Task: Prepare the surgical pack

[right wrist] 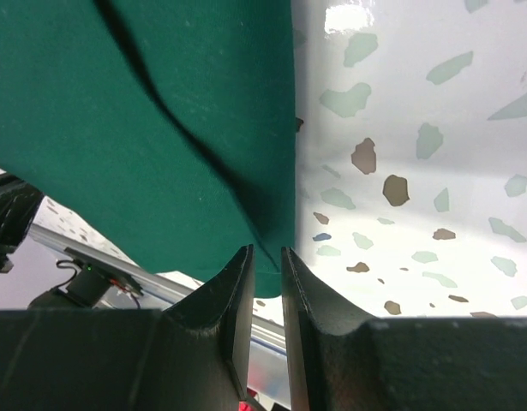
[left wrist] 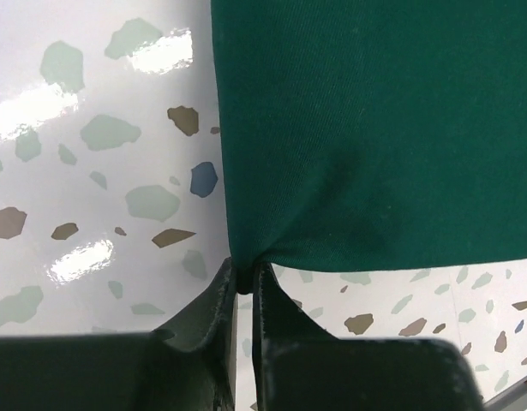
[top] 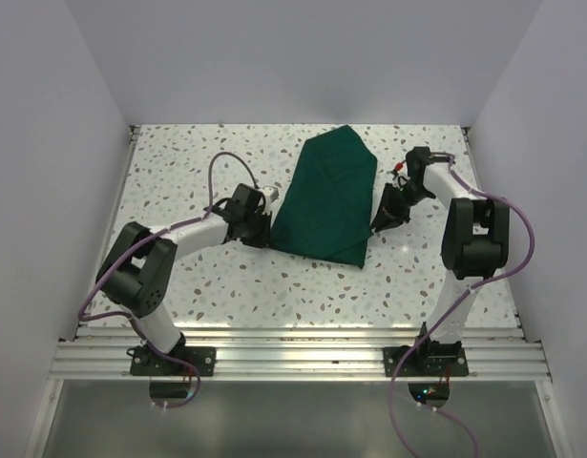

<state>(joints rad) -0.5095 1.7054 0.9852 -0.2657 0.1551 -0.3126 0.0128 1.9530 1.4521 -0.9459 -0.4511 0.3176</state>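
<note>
Drape (top: 331,205), dark green cloth, folded to a tapering bundle, lies just right of centre on the speckled table (top: 188,167). Its narrow peak points to 12 o'clock and its wider end to 6 o'clock. The left gripper (top: 271,204) is at the drape's 9 o'clock edge. In the wrist view its dark fingers (left wrist: 218,295) are drawn almost together, with a corner of the cloth puckered into the slit between them, so the corner is pinched. The right gripper (top: 382,223) is at the drape's 4 o'clock edge, tilted downward. Its fingers stand a narrow slit apart, the cloth's edge runs down into that slit, and the hem is not yet nipped between the tips. A dark crease runs diagonally across the cloth toward that gripper. Purple cables (top: 221,167) loop off both arms. An aluminium rail (top: 293,351) along the table's 6 o'clock edge carries both bases. White walls (top: 303,57) close in the table at 9, 12 and 3 o'clock.
</note>
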